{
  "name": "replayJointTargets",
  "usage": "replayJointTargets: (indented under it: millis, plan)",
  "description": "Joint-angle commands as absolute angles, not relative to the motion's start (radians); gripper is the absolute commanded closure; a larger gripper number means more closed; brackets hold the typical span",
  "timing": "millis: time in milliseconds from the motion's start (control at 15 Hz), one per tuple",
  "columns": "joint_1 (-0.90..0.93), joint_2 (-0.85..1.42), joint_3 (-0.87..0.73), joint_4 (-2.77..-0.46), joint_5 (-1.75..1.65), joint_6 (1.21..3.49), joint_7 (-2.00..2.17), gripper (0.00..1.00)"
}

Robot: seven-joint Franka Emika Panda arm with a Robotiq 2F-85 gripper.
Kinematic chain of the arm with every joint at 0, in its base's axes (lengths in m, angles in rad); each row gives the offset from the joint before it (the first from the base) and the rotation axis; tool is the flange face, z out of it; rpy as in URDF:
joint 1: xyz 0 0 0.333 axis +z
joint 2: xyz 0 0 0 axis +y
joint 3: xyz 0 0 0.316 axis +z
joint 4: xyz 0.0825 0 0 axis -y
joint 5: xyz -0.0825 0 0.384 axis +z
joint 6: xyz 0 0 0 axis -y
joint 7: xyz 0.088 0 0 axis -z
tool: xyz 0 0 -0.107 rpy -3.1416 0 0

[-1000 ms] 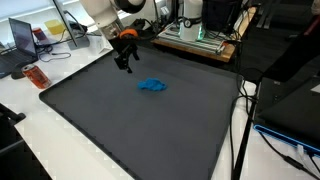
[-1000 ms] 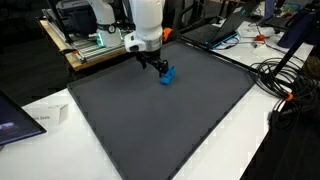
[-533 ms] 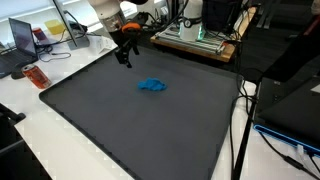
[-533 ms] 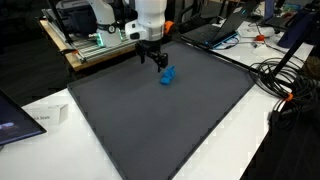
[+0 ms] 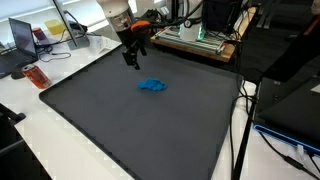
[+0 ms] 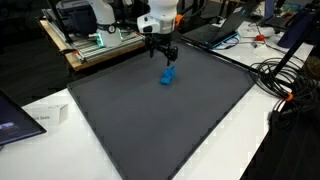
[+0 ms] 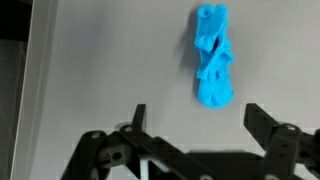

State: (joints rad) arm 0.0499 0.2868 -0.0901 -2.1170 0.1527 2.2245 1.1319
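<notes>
A crumpled blue cloth (image 5: 152,86) lies on the dark grey mat (image 5: 130,130); it also shows as the blue cloth (image 6: 168,75) and, in the wrist view, as the blue cloth (image 7: 213,55) above the fingertips. My gripper (image 5: 134,60) hangs in the air above the mat's far part, a little beyond the cloth, touching nothing. Seen from another side, the gripper (image 6: 165,55) is just above and behind the cloth. In the wrist view the gripper (image 7: 196,115) stands open, its two black fingers wide apart with only bare mat between them.
A white table edge (image 5: 60,130) frames the mat. A laptop (image 5: 22,38) and a red object (image 5: 37,76) sit at one side. An equipment rack (image 5: 195,35) stands behind the mat, and cables (image 6: 285,85) trail along another side.
The arm has swung sideways and lifted a little, carrying the open gripper across the far part of the mat. The blue cloth has stayed where it was.
</notes>
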Motion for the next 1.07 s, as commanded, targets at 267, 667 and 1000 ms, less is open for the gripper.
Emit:
replayJointTargets:
  millis: [267, 667, 1000]
  plan:
    - [0.095, 0.252, -0.054, -2.125, 0.116, 2.208, 1.231, 0.0]
    - [0.107, 0.27, -0.037, -2.115, 0.104, 2.219, 1.212, 0.0]
    - [0.122, 0.269, -0.043, -2.108, 0.071, 2.207, 1.256, 0.0]
